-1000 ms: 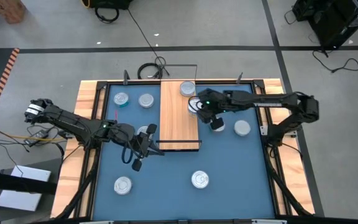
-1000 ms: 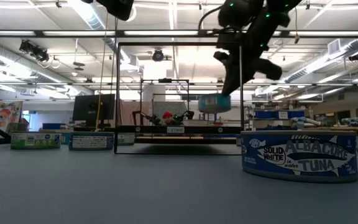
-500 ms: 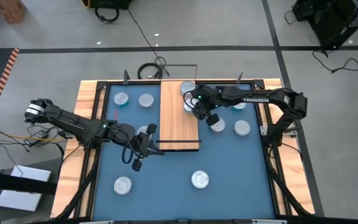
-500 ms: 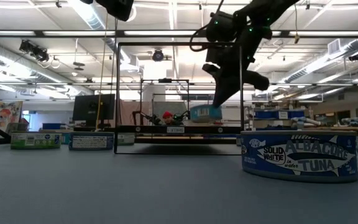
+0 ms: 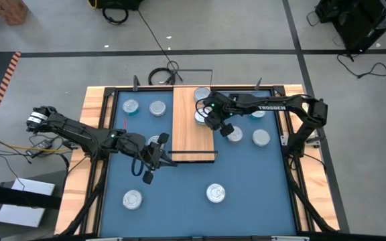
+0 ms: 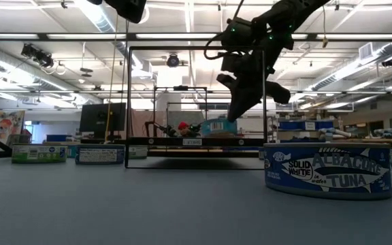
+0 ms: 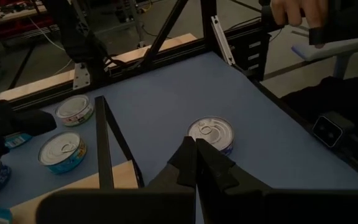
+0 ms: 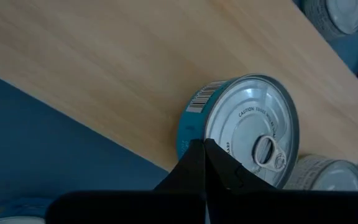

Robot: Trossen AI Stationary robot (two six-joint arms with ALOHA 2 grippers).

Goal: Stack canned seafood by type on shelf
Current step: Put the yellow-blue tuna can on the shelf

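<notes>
The shelf is a light-wood board with a black frame, raised above the blue table. One silver-topped tin sits at its far end. My right gripper is over the board's right part, shut on a teal-sided tin. In the low view that tin hangs just above the board. In the right wrist view a second tin lies beside the held one. My left gripper waits shut near the shelf's near left corner, touching nothing. My right gripper holds the teal-sided tin at the edge nearest the wrist, where the side meets the silver top. The shut fingers cover the exact spot. They slant down from the table's right. The tin hangs below them over the board; whether its bottom touches, I cannot tell.
Loose tins lie on the blue table: two at far left, three right of the shelf, one under my left gripper, two near the front. A large tuna tin fills the low view's foreground. A person's hand shows beyond the table.
My right gripper has carried the tin toward the table's left, from over the shelf's right edge to a little further in. It has also come down and tipped a little, so the tin hangs closer to the board. It has stayed shut on the tin.
</notes>
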